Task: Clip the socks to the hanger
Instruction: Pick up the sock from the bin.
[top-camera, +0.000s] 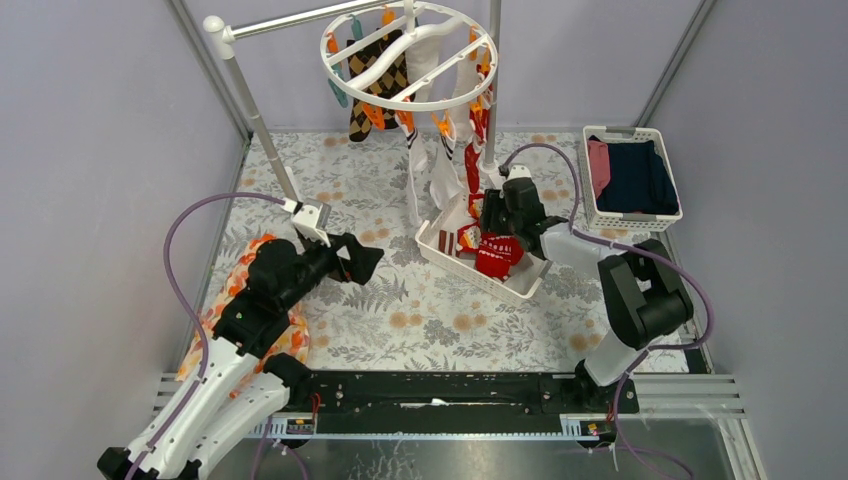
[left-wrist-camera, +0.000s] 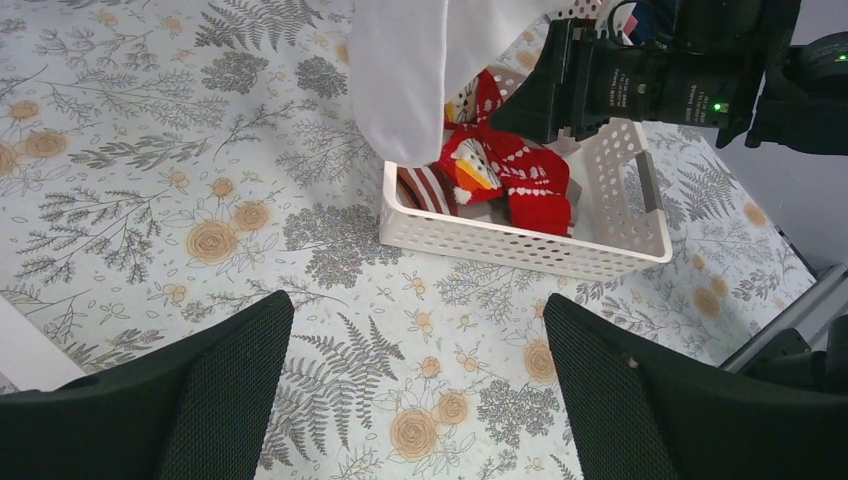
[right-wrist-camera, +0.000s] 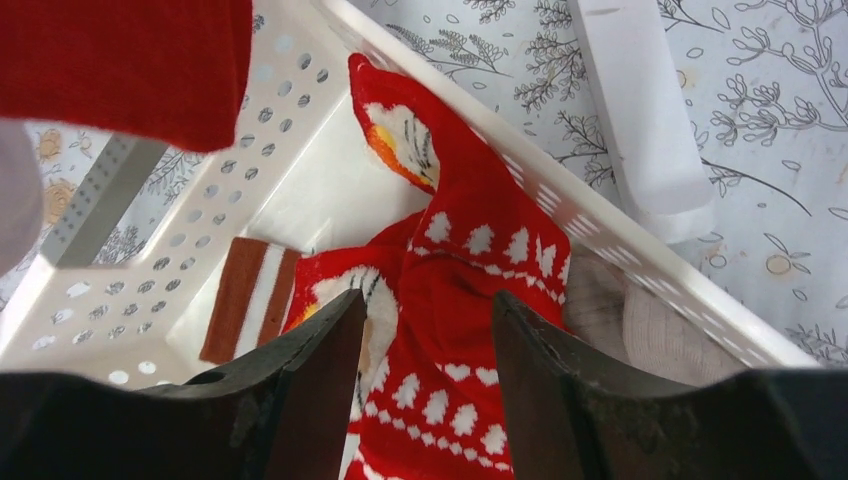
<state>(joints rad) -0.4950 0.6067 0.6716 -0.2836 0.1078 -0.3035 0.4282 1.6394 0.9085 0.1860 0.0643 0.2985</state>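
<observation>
Socks, red-and-white Christmas pattern (right-wrist-camera: 470, 330): these lie bunched in the white perforated basket (right-wrist-camera: 150, 300), directly under your right pincer (right-wrist-camera: 428, 305).

Right pincer: set narrow, its two fingers (right-wrist-camera: 300, 400) standing either side of a raised fold of the red sock. You cannot tell whether the pads press on it.

Same basket, further contents: one brown-and-white striped cuff (right-wrist-camera: 245, 300), flat on the basket floor beside the red sock. One taupe-grey sock (right-wrist-camera: 640, 320) lies against the opposite wall.

Left pincer (left-wrist-camera: 418, 300): spread wide and holding nothing. It sits well above the floral-printed surface (left-wrist-camera: 150, 150), facing the basket's long wall and apart from it.

Hanger (top-camera: 326, 52): a round white ring with curved crossbars, hung high at the back of your workspace by the grey metal pole (top-camera: 264, 125).

Already on the hanger:
- Argyle socks (top-camera: 375, 80) in brown, black and tan, on the left side of the ring.
- White socks (top-camera: 430, 165) on the front right, hanging long with their lower ends reaching the perforated basket.
- Orange clips (top-camera: 440, 124) dangling round the rim.

Far right of the surface: a white slatted basket (top-camera: 640, 222), well apart from the perforated one. It holds folded navy clothes (top-camera: 635, 180) and a pink piece (top-camera: 598, 160).

Left edge of the surface: an orange floral cloth (top-camera: 225, 290), lying crumpled beneath your left arm.
</observation>
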